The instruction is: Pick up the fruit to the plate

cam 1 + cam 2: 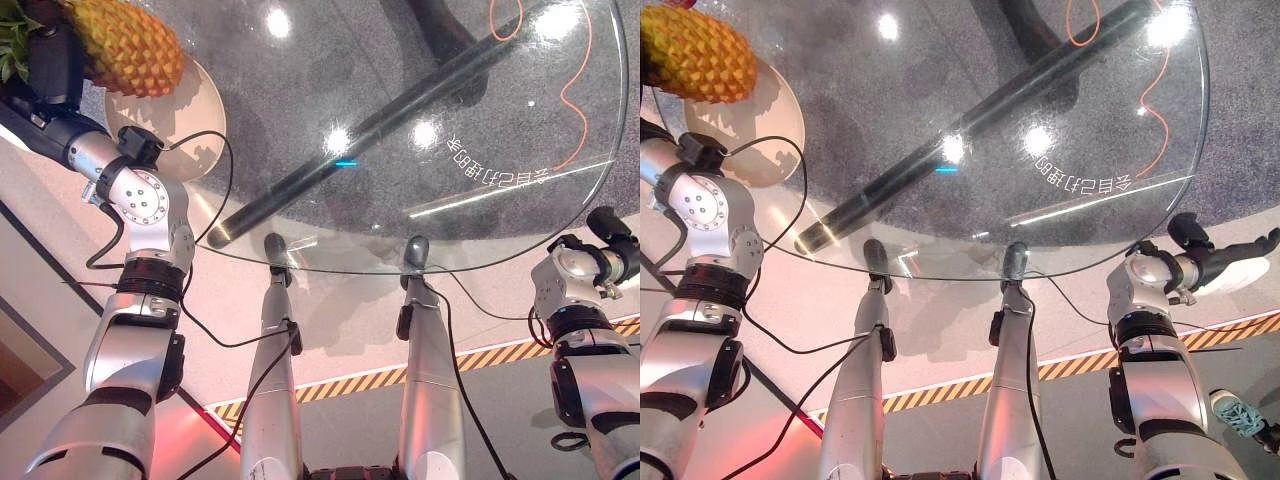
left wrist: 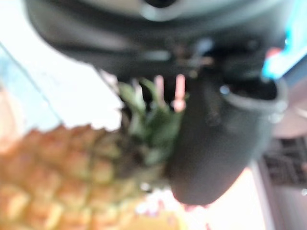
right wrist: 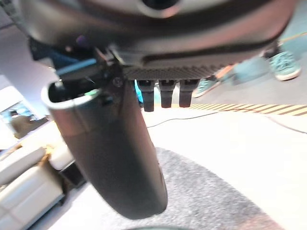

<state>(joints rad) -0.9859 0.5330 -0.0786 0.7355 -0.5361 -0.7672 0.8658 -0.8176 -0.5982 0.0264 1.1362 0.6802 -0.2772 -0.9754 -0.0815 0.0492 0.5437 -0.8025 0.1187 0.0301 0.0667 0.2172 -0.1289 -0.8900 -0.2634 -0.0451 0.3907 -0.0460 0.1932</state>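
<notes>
The left hand (image 1: 55,65) holds the pineapple (image 1: 130,45) with its fingers curled round the leafy crown, and the fruit hangs just above the plate (image 1: 195,125) at the far left of the glass desk (image 1: 480,230). Such a hold on leaves alone may slip, so the fruit could fall hard or roll off the plate. The right hand (image 1: 1230,262) moves beside the desk with relaxed, empty fingers (the white writing on the glass appears mirrored and I cannot read it).

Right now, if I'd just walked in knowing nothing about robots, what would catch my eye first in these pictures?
Probably the yellow pineapple, held by the left hand above a pale round plate at the left side of the round glass table. The left wrist view shows the fruit's green crown right beside the thumb. The right hand is moving off the table's right edge, holding nothing.
</notes>
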